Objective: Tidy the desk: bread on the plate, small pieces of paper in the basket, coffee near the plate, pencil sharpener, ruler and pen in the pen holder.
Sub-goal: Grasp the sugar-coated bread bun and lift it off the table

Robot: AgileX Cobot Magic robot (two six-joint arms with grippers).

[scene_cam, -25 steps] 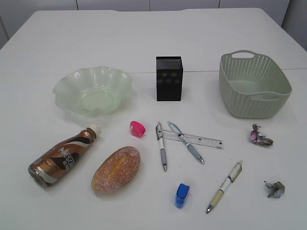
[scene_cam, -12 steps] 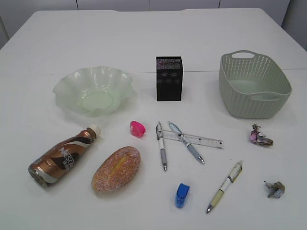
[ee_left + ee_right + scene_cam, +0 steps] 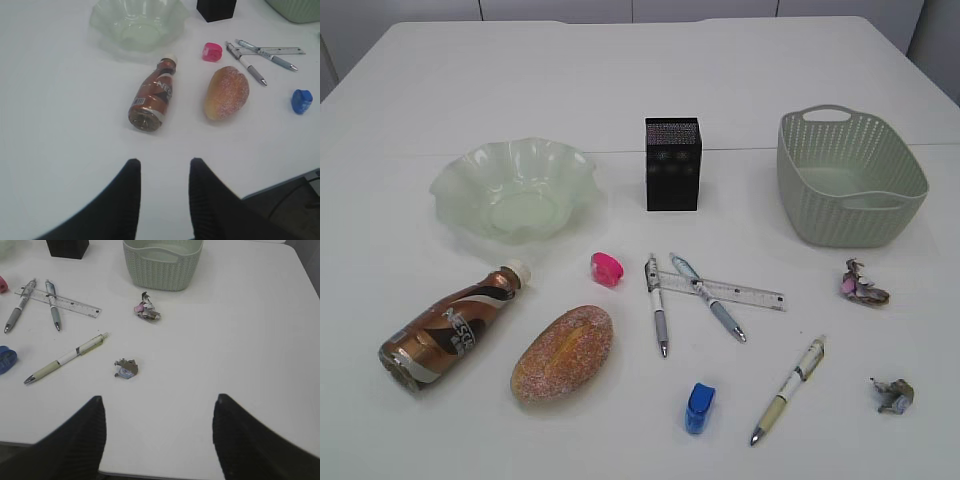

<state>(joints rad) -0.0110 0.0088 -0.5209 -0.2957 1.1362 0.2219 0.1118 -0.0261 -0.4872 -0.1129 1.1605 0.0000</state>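
The bread (image 3: pixel 563 352) lies at the front left beside the toppled coffee bottle (image 3: pixel 455 325), both in front of the green glass plate (image 3: pixel 450 182). A pink pencil sharpener (image 3: pixel 606 268) and a blue one (image 3: pixel 700 407) flank two pens (image 3: pixel 657 305) crossing the clear ruler (image 3: pixel 725 290); a third pen (image 3: pixel 790 390) lies further front. The black pen holder (image 3: pixel 672 164) stands behind them. Two crumpled papers (image 3: pixel 862 285) (image 3: pixel 894 395) lie in front of the basket (image 3: pixel 800 195). My left gripper (image 3: pixel 165 162) and right gripper (image 3: pixel 159 399) hang open and empty over the table's near edge, outside the exterior view.
In the left wrist view the coffee bottle (image 3: pixel 152 97) and bread (image 3: pixel 226 92) lie ahead of the fingers. In the right wrist view a paper scrap (image 3: pixel 126 368) lies closest ahead. The table's front edge runs just under both grippers.
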